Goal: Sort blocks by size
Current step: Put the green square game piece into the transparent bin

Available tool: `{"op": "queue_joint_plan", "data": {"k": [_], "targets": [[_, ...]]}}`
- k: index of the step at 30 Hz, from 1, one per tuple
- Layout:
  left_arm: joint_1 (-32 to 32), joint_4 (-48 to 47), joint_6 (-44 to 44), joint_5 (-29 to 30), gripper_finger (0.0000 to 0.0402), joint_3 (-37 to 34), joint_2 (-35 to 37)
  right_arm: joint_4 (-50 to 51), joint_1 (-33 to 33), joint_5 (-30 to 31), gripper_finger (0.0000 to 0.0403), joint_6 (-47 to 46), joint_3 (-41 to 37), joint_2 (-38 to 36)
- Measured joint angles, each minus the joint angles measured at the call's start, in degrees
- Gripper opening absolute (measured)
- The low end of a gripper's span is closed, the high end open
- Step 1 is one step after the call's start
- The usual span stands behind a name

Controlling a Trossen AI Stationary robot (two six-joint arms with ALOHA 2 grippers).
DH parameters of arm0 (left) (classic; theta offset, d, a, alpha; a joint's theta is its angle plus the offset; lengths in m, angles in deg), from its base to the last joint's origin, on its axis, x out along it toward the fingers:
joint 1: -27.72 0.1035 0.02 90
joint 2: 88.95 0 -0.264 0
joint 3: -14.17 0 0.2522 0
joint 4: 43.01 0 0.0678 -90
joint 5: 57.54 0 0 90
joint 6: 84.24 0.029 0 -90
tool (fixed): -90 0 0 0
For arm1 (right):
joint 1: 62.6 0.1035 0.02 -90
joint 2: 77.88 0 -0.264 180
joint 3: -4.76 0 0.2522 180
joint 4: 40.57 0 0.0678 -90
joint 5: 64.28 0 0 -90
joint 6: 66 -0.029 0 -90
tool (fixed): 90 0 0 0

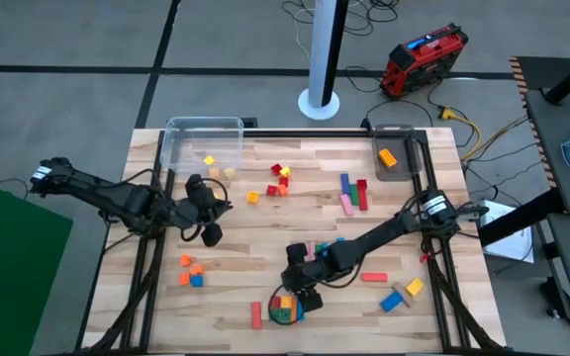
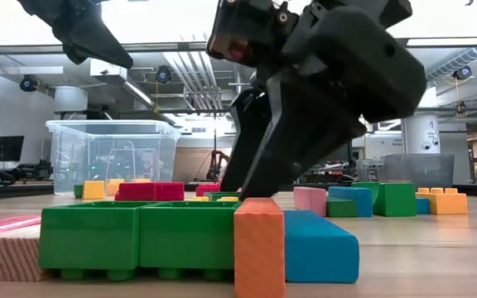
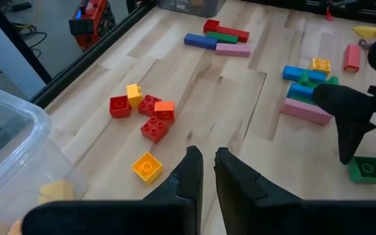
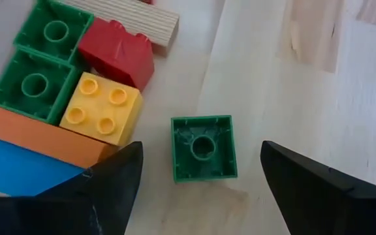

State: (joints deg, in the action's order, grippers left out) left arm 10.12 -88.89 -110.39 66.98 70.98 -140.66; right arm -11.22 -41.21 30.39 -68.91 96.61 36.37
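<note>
No words, numbers, brand marks or signs can be read in any of the four views. The blocks carry only plain studs and moulded hollows, with no printing. The red and black case [image 1: 423,61] on the floor beyond the tabletop's far right corner may bear a maker's mark on its blue patch, but it is too small to make out. The clear tub [image 1: 204,141] at the tabletop's far left corner shows no label.
</note>
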Motion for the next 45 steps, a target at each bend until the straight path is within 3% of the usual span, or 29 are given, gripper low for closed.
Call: {"op": "queue_joint_plan", "data": {"k": [17, 28, 37, 45], "targets": [[0.0, 0.02, 0.13, -0.02, 0.002, 0.0, -0.88, -1.14, -2.65, -0.15, 0.0285, 1.41, 0.04, 2.22], [0.0, 0.02, 0.15, 0.0, 0.002, 0.0, -2.99, -1.72, -2.65, -0.44, 0.0223, 1.46, 0.11, 3.14], [0.0, -0.03, 1.48, 0.13, 0.002, 0.0, -3.47, -1.3, -3.04, 0.14, 0.0134, 3.51, 0.2, 1.99], [0.0, -0.51, 6.25, 1.3, 0.002, 1.7, -0.79, -4.86, -8.5, 0.08, 0.0135, 9.67, 0.46, -4.48]]}}
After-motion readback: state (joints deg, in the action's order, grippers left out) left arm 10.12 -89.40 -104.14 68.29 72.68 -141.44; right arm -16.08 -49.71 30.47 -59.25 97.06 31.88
